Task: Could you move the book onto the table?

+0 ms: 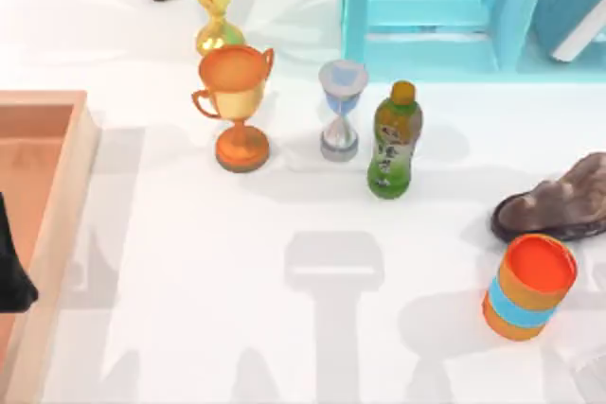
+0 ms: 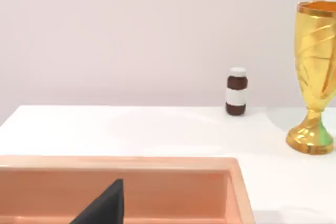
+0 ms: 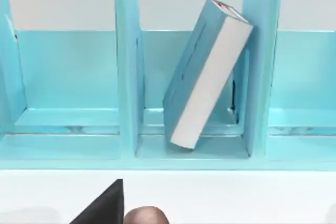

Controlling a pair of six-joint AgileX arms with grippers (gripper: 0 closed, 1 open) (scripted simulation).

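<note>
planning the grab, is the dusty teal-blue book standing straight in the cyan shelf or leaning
Leaning. The dusty teal-blue book stands tilted in the middle compartment of the cyan shelf unit, its top toward one divider and its bottom corner on the compartment floor.

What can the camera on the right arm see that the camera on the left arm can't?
The right wrist view alone has the dusty teal-blue book leaning tilted in a compartment of the bright cyan shelf unit. The left wrist view alone has the orange-brown wooden tray, the small brown bottle with a white label and the tall golden trophy. Both share the glossy white table.
</note>
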